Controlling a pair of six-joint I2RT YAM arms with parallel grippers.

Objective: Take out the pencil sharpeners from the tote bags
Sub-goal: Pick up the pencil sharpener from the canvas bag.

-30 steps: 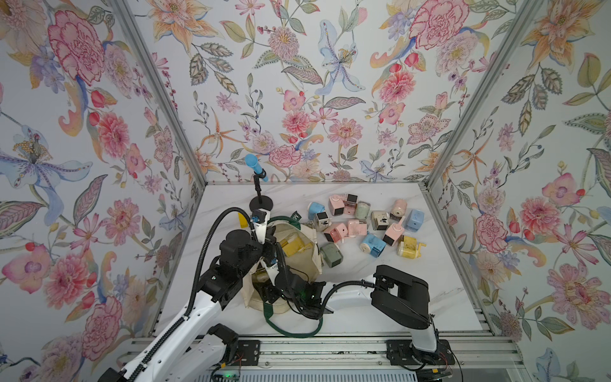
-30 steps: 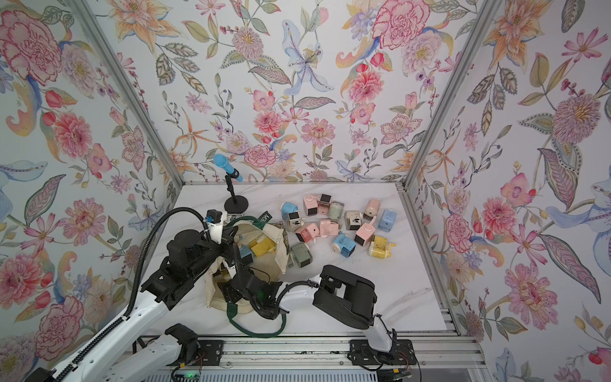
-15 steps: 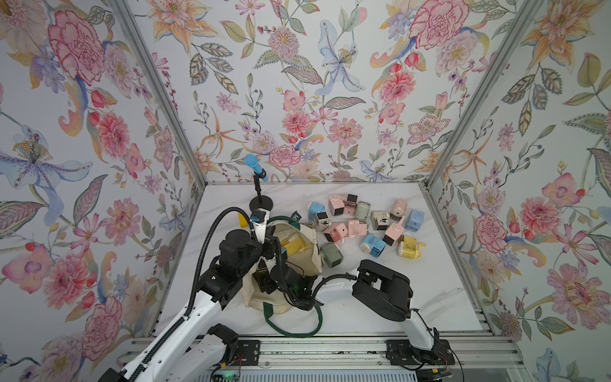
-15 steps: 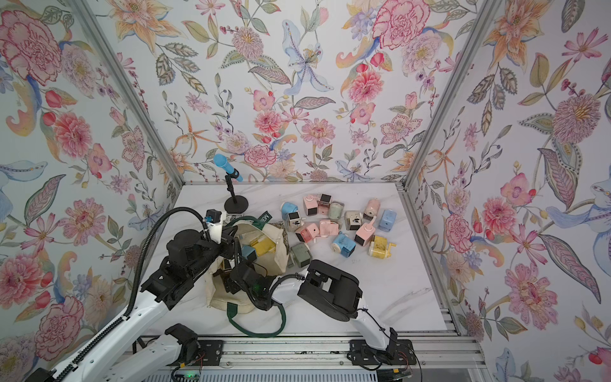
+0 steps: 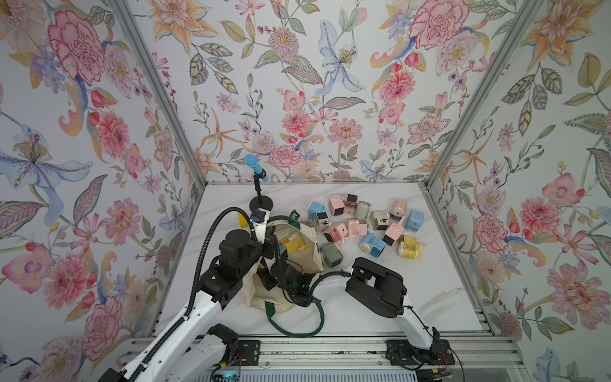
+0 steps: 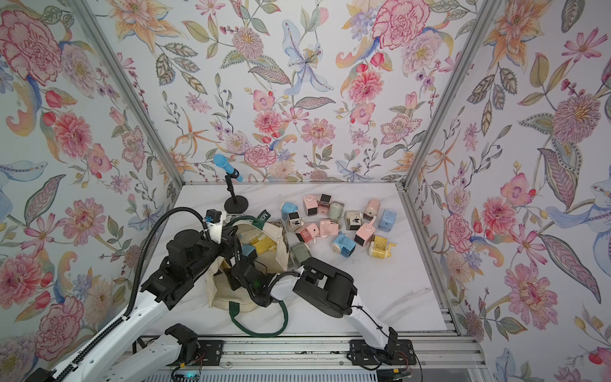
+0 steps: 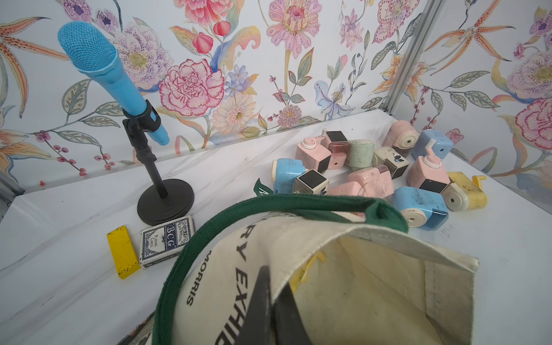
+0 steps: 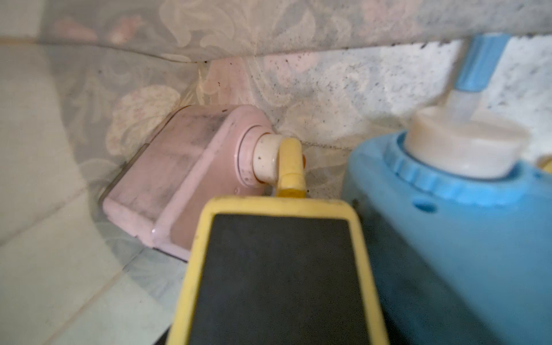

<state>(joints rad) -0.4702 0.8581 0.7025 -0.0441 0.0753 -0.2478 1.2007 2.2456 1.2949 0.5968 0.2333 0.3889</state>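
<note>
Left arm: the white-and-black jointed left arm [image 5: 201,304] slants up and forward from the near-left base in both top views.
Left wrist: the black left wrist block [image 5: 238,251] is raised and tips downward.
Left gripper: the dark two-fingered left gripper [image 7: 273,282] is closed; its fingers [image 7: 258,304] pinch the rim of the cream canvas tote bag [image 7: 373,292].
Right arm: the white-and-black right arm [image 5: 377,287] rises from the near-right base, folds sharply at a bulky black elbow and runs low toward the left.
Right wrist: the black right wrist [image 5: 292,281] is angled left.
Right gripper: the black right gripper [image 5: 280,261] is sunk inside the bag's mouth; its fingers are hidden and the jaw spacing is unclear.
</note>
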